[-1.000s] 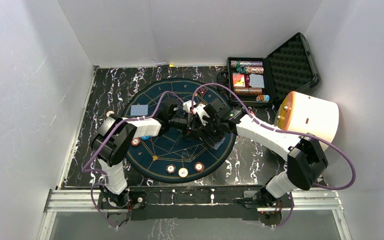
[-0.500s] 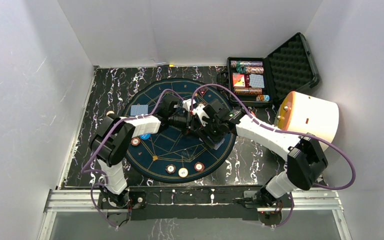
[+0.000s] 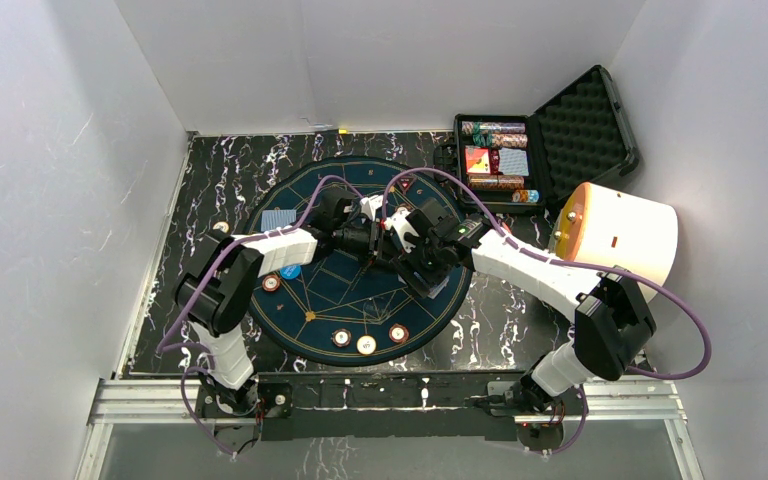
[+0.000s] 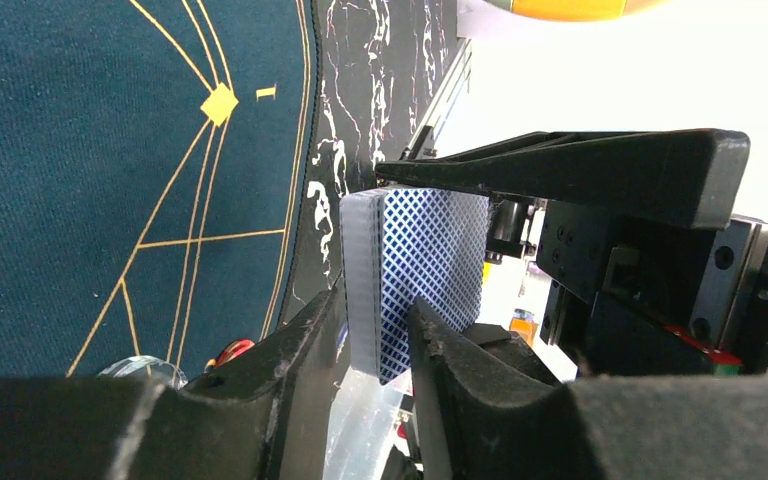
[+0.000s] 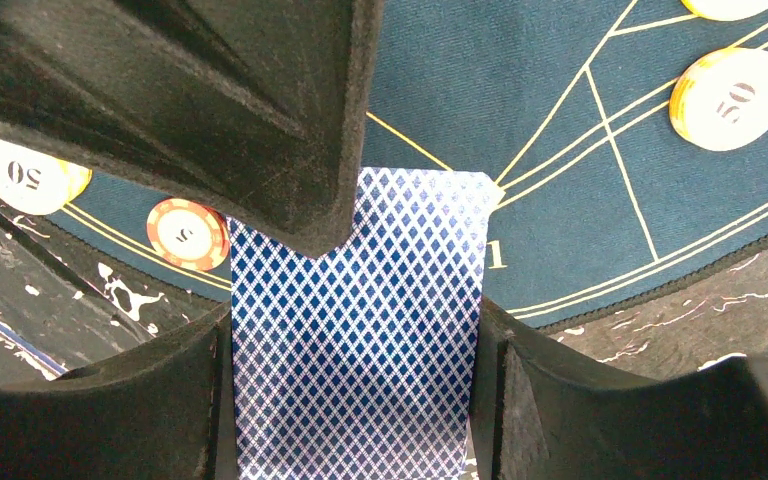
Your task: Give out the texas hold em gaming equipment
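**Right gripper** (image 5: 355, 400): the jaws are clamped on the two long edges of the deck of cards (image 5: 360, 330). The blue patterned back faces the wrist camera.

**Left gripper** (image 4: 375, 318): the fingers (image 4: 305, 350) stand one on each side of the deck's thickness at one corner, close against it. Whether they press on the cards cannot be told.

**Position of the grippers:** they meet nose to nose above the middle of the round mat (image 3: 360, 300). The deck is raised off the mat's surface between them.

**On the mat:**
- Three chips (image 3: 366, 345) lie in a row along the near edge.
- A red-and-white chip (image 3: 272, 283) and a blue disc (image 3: 290, 272) lie side by side at the left edge, just beside the left arm.
- Face-down cards (image 3: 277, 219) lie at the far left edge. Whether this is one card or several cannot be told.

**On the worktop:**
- The mat lies in the middle of the black marbled worktop (image 3: 210, 180).
- An open case (image 3: 500, 160) sits at the far right corner, holding rows of chips and more cards.
- A white cylinder (image 3: 625, 240) with an orange end sits at the right edge, on the near side of the case.
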Available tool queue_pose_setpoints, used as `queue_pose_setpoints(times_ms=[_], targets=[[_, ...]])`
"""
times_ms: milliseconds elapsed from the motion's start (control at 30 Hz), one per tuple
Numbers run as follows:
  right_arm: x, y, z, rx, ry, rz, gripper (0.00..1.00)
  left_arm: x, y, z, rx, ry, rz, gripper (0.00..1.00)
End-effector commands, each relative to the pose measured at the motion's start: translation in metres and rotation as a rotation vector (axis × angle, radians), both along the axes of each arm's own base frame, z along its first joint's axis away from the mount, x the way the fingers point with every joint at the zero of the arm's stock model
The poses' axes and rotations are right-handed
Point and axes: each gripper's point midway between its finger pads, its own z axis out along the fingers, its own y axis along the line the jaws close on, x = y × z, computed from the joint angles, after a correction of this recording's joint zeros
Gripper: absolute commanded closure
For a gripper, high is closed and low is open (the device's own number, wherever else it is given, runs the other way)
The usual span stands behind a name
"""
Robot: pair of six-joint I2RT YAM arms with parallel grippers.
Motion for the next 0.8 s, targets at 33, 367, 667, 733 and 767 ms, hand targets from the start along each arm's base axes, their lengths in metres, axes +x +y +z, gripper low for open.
queue_pose_setpoints(times_ms=[33, 367, 667, 733, 767], targets=[[0.010, 0.013, 0.017, 0.066, -0.058, 0.013, 0.72, 0.000, 0.003, 0.025, -0.003, -0.064, -0.007, 0.73], [0.009, 0.012, 0.013, 0.058, -0.060, 0.012, 0.72, 0.000, 0.005, 0.031, -0.009, -0.072, -0.009, 0.80], [0.007, 0.011, 0.007, 0.045, -0.058, 0.014, 0.72, 0.003, 0.007, 0.040, -0.020, -0.085, -0.007, 0.83], [0.007, 0.011, 0.005, 0.039, -0.056, 0.015, 0.72, 0.004, 0.006, 0.043, -0.023, -0.092, -0.010, 0.86], [0.007, 0.011, 0.004, 0.037, -0.057, 0.014, 0.72, 0.004, 0.007, 0.043, -0.022, -0.090, -0.010, 0.88]])
